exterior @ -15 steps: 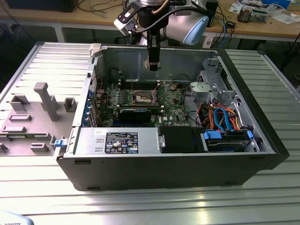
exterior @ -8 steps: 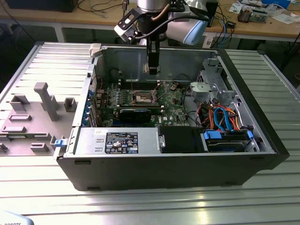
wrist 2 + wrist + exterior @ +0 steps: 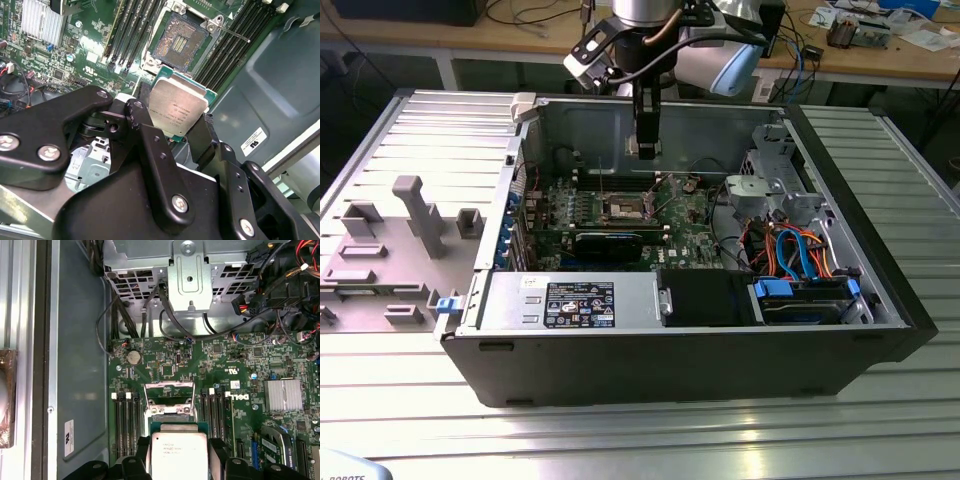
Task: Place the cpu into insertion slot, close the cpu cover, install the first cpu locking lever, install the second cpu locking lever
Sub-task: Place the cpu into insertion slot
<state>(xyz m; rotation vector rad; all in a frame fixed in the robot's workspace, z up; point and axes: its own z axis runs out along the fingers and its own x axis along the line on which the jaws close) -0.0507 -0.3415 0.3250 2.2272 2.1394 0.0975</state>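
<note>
Over the motherboard, near the case's far wall, the gripper is clamped on two opposite edges of the cpu, holding it above the open insertion slot, where it likely needs squaring up and a flat, gentle descent.

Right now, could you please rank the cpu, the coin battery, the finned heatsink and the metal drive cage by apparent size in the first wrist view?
1. metal drive cage
2. cpu, nearest the camera, so its lead over the heatsink is unsure
3. finned heatsink
4. coin battery
</note>
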